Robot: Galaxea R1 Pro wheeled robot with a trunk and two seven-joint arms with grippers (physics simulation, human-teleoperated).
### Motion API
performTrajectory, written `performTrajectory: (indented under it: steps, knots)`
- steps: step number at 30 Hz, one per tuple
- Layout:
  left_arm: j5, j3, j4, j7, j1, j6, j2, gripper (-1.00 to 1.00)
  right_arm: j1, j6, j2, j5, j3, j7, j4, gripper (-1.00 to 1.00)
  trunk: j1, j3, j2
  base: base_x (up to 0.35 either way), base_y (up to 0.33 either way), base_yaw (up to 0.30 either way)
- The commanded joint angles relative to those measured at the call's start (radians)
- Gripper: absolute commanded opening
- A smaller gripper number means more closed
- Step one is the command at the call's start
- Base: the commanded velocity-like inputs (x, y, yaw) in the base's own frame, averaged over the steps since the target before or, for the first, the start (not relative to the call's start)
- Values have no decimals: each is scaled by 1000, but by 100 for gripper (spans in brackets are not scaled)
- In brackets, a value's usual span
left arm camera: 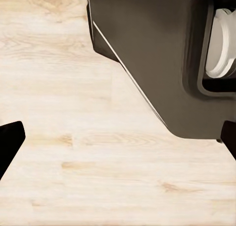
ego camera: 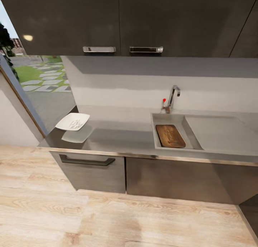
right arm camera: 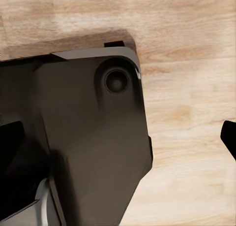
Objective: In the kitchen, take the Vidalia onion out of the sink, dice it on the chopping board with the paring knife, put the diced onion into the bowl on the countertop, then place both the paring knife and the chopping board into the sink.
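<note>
In the sink (ego camera: pixel 159 118) the chopping board (ego camera: pixel 170 136) already lies and the bowl (ego camera: pixel 72 121) on the table (ego camera: pixel 118 137) holds pale dice, so with both claws (left arm camera: pixel 118 140) spread empty, the task looks finished unless the unseen paring knife needs checking.

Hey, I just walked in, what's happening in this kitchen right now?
Nothing is being handled at this moment. The chopping board lies in the sink, and the bowl on the countertop holds pale diced bits. Both wrist views look down at the wood floor and the robot's dark base; each gripper's fingers are spread wide with nothing between them.
</note>
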Motion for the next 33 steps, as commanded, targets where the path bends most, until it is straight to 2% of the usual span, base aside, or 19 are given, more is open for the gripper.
performTrajectory:
  steps: [1, 33]
  knots:
    - [-10, 6, -1, -1, 0, -2, 0, 100, 0, -2, 1, -9, 9, -6, -2, 100, 1, 0, -2, 0, 0, 0]
    - [-11, 6, -1, -1, 0, -2, 0, 100, 0, -2, 8, -14, 8, -6, -2, 100, 1, 51, -2, 0, 0, 0]
